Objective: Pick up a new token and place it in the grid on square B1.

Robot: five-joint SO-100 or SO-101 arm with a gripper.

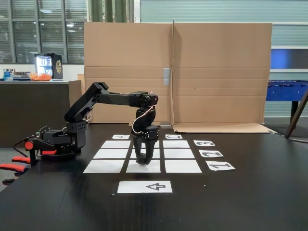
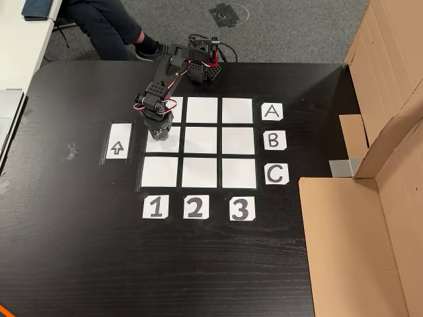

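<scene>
While our hand [image 1: 142, 162] hangs low over square B1 [image 2: 173, 140], at nine o'clock of the grid [image 2: 201, 172] on the worktop [image 2: 79, 251], we cannot tell its grip or locate the token; placement seems near, release remaining.

White grid [image 2: 198, 140]; black table [image 2: 198, 264]

Gripper [image 2: 159, 132] low over square B1 [image 2: 161, 140]; arm spans row A. Rest of grid [image 2: 219, 140] open. Cardboard wall [image 1: 219, 72] bounds table's far edge.
</scene>
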